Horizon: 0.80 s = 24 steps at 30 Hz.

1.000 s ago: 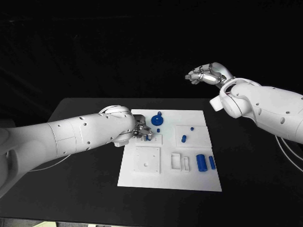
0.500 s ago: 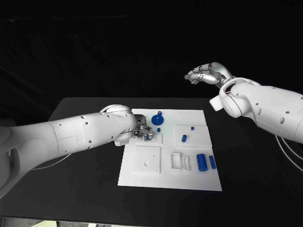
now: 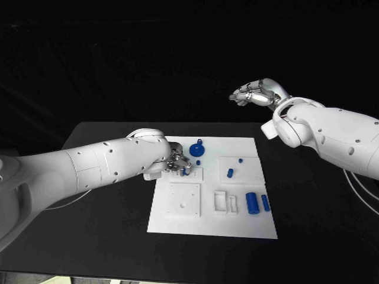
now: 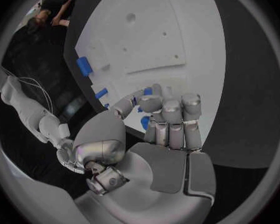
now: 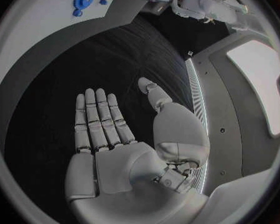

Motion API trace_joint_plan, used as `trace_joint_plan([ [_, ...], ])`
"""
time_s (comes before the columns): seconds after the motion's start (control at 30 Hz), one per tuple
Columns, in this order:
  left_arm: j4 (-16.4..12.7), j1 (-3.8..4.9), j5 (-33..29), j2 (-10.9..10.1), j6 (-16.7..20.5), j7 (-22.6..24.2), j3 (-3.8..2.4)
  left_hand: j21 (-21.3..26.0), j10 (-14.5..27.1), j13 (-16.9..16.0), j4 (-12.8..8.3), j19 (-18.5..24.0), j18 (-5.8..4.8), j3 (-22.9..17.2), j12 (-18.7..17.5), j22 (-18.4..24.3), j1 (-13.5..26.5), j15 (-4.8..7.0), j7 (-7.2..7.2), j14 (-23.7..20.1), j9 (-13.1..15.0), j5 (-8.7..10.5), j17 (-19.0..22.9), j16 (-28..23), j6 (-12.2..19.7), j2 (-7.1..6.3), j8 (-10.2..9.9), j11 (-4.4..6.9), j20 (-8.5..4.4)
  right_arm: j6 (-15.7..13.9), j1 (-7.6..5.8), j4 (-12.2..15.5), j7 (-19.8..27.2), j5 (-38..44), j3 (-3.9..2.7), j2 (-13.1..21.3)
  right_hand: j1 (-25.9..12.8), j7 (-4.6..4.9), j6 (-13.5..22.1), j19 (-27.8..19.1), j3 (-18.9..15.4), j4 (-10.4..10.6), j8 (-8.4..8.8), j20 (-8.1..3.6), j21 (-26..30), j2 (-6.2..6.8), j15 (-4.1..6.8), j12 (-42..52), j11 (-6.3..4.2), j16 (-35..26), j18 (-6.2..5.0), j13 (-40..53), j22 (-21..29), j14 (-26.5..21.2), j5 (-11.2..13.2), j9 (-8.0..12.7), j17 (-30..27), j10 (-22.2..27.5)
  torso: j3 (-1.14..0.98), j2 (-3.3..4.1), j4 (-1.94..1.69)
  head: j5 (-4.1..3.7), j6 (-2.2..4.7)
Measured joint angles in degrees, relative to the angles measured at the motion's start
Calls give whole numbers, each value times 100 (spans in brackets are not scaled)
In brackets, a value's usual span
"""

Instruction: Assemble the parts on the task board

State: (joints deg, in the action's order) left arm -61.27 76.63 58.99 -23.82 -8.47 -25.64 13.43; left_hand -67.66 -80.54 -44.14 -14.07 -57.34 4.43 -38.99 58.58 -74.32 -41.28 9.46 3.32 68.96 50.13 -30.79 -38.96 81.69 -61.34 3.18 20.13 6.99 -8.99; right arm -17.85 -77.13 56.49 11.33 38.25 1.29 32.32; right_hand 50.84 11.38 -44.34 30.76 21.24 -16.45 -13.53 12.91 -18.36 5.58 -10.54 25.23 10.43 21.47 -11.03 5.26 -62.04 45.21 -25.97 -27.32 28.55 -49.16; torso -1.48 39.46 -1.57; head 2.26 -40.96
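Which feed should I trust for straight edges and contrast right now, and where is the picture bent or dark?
Head view: task board edges run straight, white on black table, the room behind dark. Left wrist view: fisheye bends the board's edge; the left hand covers part of it. Right wrist view: the right hand hangs before the dark backdrop, and the board's edge bows there too.
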Motion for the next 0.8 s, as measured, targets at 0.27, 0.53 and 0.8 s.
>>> trace_joint_plan([
  [0.27, 130, 31, -123, 73, -220, -23, -5, 0, 1, 1, 0, 0, 0, 0, 0, -5, -2, 0, 0, 1, 6, 24, 0, 0, 0, -2, -21, -1, 0, 20, 0, -6, -10, 25, 0, -14, 0, 0, 0, -9, -15, 15, 0, 9, 0, 0, -19, 0, 0, 0, -1, -14, -6, -19, 0, 7, -15, 0, 1, 2, 2, -21, -9],
  [0.53, 220, 58, -288, 123, -429, -79, -5, 0, 2, 1, 1, 0, 0, 0, 0, -5, -2, 2, 0, 5, 9, 48, 1, 0, 0, -2, -40, -2, 0, 39, 0, -9, -18, 45, 0, -27, 0, 0, 0, -9, -15, 15, 0, 9, 20, 0, -19, -22, 0, 0, -1, -20, -6, -19, 0, 12, -28, 0, 1, 0, -2, -34, -20],
  [0.8, 283, 54, -459, 141, -443, -86, -5, -22, 3, -5, 3, 0, 0, -6, 0, -12, 70, -1, 0, 19, 26, 360, -10, 0, 0, 70, -31, -3, 0, 59, 1, -30, -26, 68, 1, -47, 23, 0, 0, -8, -15, 15, 0, 9, 20, -23, -19, -22, 0, 0, -1, -35, -11, -19, 0, 19, -36, 0, 1, -3, -7, -43, -13],
])
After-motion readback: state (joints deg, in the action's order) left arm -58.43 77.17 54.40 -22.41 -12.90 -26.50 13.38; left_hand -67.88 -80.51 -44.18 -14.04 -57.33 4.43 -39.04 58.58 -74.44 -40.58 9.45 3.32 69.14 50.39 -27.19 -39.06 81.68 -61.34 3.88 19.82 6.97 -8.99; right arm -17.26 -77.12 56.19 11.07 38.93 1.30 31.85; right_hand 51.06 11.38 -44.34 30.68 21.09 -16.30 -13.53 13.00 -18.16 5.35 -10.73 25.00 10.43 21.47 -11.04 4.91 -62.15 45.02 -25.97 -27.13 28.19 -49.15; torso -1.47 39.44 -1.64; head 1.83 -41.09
